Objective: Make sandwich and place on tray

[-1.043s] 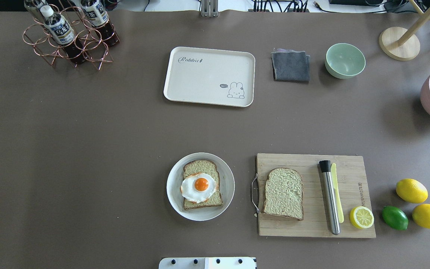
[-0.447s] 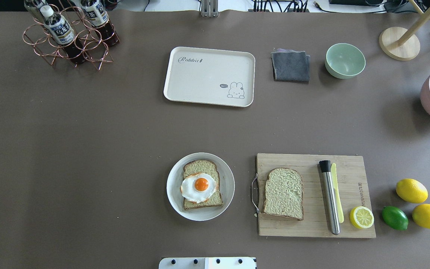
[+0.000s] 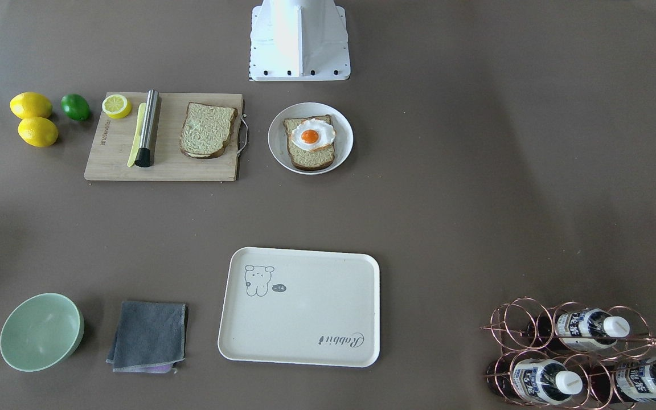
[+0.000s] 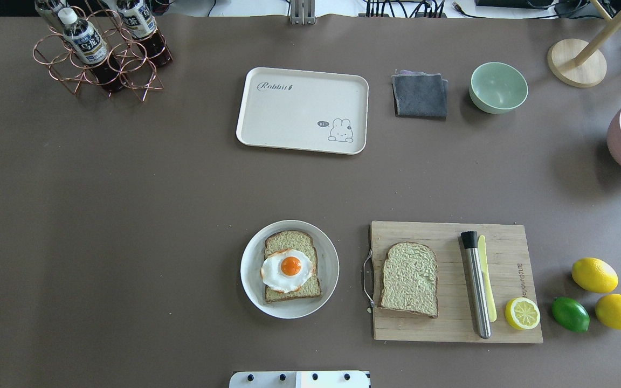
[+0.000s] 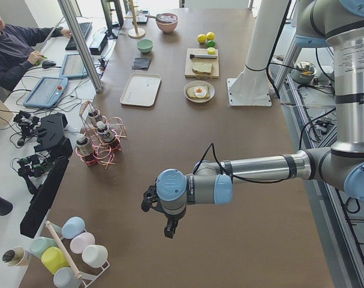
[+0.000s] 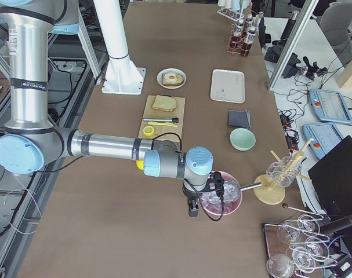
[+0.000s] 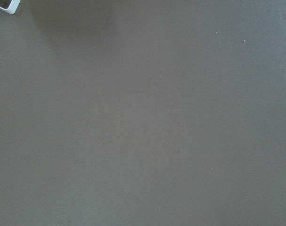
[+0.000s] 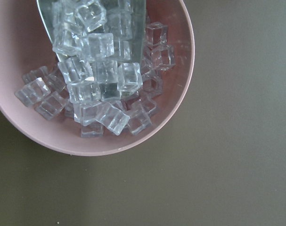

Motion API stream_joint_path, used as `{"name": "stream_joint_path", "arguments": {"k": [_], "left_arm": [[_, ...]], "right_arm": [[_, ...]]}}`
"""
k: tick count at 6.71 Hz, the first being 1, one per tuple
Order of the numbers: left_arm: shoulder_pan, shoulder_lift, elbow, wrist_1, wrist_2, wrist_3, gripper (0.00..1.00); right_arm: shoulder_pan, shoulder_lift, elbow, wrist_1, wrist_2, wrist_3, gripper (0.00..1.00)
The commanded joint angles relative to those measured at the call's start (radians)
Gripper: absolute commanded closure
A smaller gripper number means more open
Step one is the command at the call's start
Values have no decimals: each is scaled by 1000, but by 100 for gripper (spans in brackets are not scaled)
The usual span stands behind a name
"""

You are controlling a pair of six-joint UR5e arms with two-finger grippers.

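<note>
A toast (image 4: 292,290) is lying on the plate (image 4: 250,280) and carrying the egg (image 4: 287,269). The other toast (image 4: 409,279) is lying flat on the board (image 4: 445,323), at 3 o'clock from the plate, so the sandwich is not yet put together. The tray (image 4: 302,110) is sitting bare on the table (image 4: 127,215) at 12 o'clock from the plate, well apart from both toasts.

The left claw (image 5: 168,230) is hanging over bare table far out at 9 o'clock, pointing down. Whether its fingers are spread or pressed together, I cannot tell. The right claw (image 6: 191,209) is hanging far out at 3 o'clock, just beside the pink bowl (image 8: 175,84) of ice cubes (image 8: 105,80). Its fingers are likewise too small to judge. Neither claw is near the toasts or the tray.
</note>
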Motion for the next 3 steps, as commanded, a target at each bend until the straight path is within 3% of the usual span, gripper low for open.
{"name": "stream_joint_path", "arguments": {"k": [1, 3], "left_arm": [[-1, -4, -20, 0, -2, -4, 2], [-2, -17, -60, 9, -46, -13, 2]], "right_arm": [[-34, 0, 39, -2, 3, 136, 0], [-57, -2, 187, -126, 9, 238, 0]]}}
